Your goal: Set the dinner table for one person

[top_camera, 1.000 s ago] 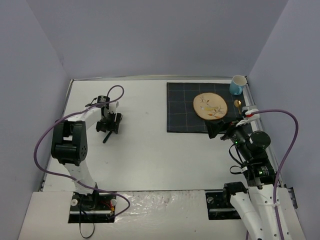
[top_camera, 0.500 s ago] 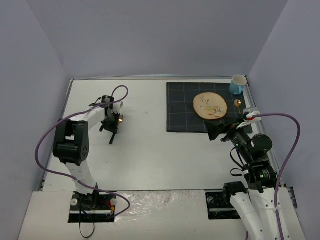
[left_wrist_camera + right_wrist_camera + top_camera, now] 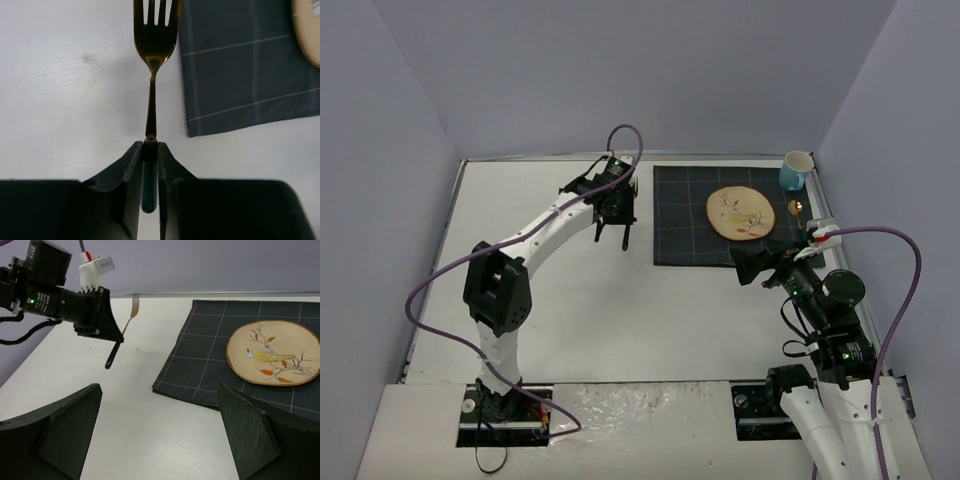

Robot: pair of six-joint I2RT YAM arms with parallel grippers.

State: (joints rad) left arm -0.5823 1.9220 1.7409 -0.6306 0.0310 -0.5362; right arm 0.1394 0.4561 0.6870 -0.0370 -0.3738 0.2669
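My left gripper (image 3: pixel 618 222) is shut on the dark handle of a fork (image 3: pixel 151 75). Its gold tines point away from the wrist, over the white dinner table (image 3: pixel 620 320) just left of the dark checked mat (image 3: pixel 682 222). In the right wrist view the fork (image 3: pixel 123 329) hangs tilted above the tabletop, clear of it. A tan plate with a bird picture (image 3: pixel 741 212) lies on the mat. My right gripper (image 3: pixel 750 265) stands open and holds nothing, near the mat's front edge.
A blue mug (image 3: pixel 795 170) stands at the mat's far right corner, with a gold spoon (image 3: pixel 796 208) in front of it. Grey walls close in the table on three sides.
My left gripper shut on the fork at the table's left side, lifted it and carried it right and farther back to the mat's left edge. The right arm shifted only slightly.
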